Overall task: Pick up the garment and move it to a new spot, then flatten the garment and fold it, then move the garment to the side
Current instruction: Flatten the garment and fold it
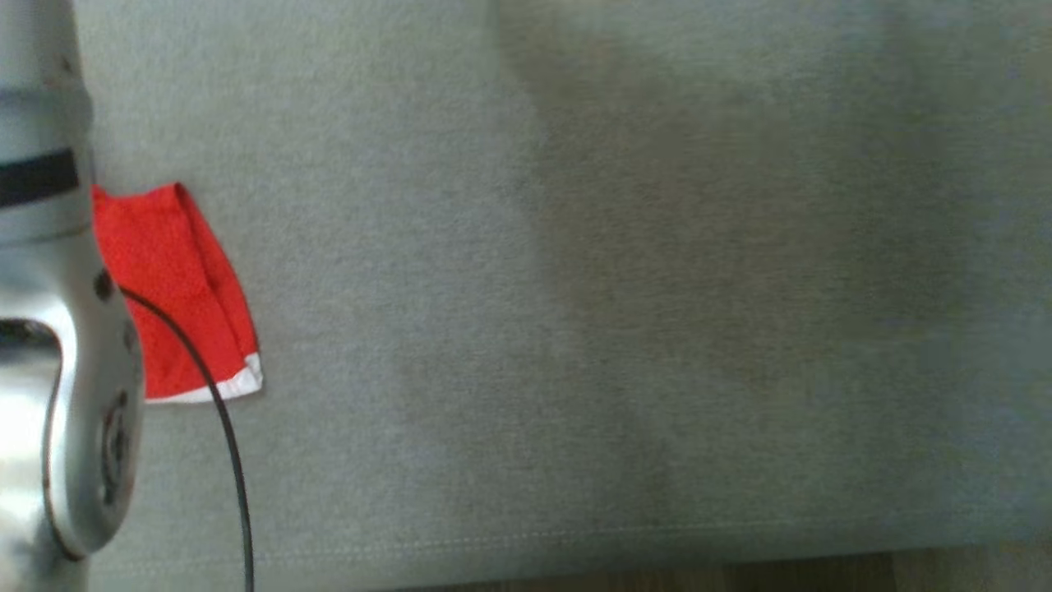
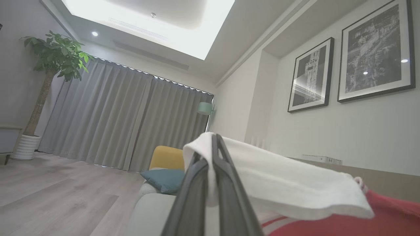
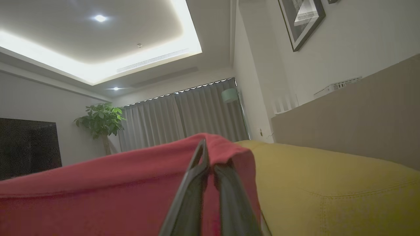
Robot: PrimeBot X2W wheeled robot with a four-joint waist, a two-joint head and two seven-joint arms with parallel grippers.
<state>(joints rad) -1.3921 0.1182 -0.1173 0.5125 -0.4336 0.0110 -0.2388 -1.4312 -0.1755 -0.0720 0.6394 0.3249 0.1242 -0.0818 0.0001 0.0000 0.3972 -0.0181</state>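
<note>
The garment [image 1: 177, 279] is red with a white hem and shows at the left of the head view over the grey sofa seat [image 1: 575, 288]. My silver left forearm [image 1: 49, 329] hides its left part. In the left wrist view my left gripper [image 2: 210, 150] is shut on the garment's white band [image 2: 279, 183], which drapes over the fingers, with red cloth [image 2: 377, 219] below. In the right wrist view my right gripper [image 3: 210, 157] is shut on a fold of the red cloth [image 3: 98, 193], which stretches away to the left.
A black cable [image 1: 230, 444] hangs from my left arm across the garment. The seat's front seam [image 1: 575, 538] runs along the bottom, with dark floor [image 1: 740, 575] below. A yellow cushion [image 3: 328, 183] lies close beside my right gripper. A teal cushion [image 2: 164, 180] sits further off.
</note>
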